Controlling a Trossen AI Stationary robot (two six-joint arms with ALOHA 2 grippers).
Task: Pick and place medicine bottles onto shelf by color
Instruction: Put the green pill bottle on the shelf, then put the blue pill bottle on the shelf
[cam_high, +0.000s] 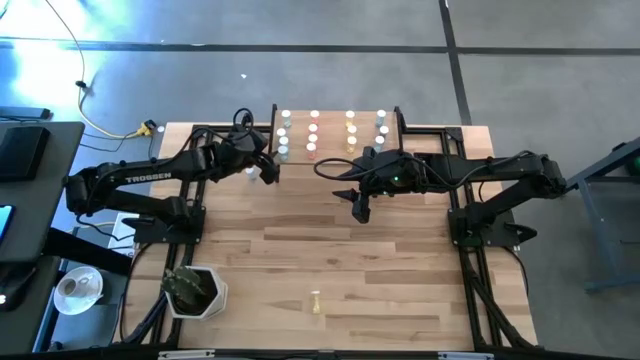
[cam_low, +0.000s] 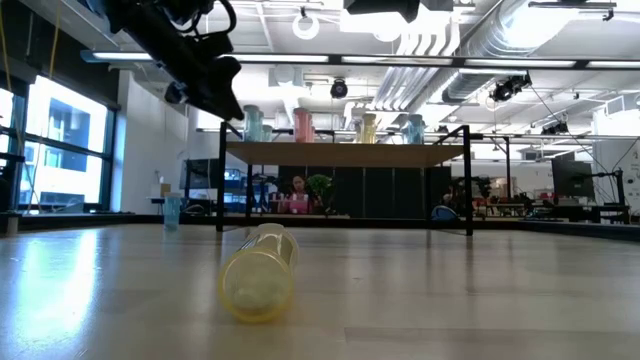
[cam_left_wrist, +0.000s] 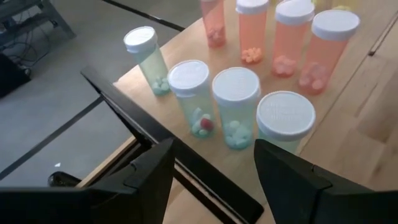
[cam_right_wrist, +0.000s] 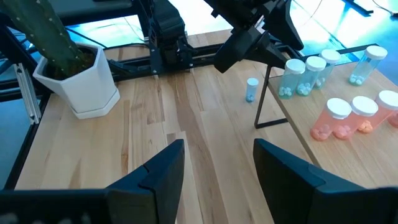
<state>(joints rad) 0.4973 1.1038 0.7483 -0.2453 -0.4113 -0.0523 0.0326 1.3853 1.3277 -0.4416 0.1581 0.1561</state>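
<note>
The shelf (cam_high: 337, 148) stands at the table's far middle on thin black legs. Medicine bottles stand on it in rows by colour: green (cam_left_wrist: 236, 106), pink (cam_left_wrist: 291, 37), yellow (cam_low: 368, 128) and blue (cam_low: 413, 128). One yellow bottle (cam_low: 260, 272) lies on its side near the table's front edge (cam_high: 316, 300). A small blue bottle (cam_right_wrist: 251, 89) stands upright on the table left of the shelf. My left gripper (cam_left_wrist: 214, 174) hovers open just before the shelf's left end, above the green bottles. My right gripper (cam_high: 358, 208) hangs open over the table's middle.
A white pot with a cactus (cam_high: 195, 290) stands at the table's near left corner. Black frame rails (cam_high: 470, 240) run along both sides of the table. Bare wood lies between the shelf and the lying bottle.
</note>
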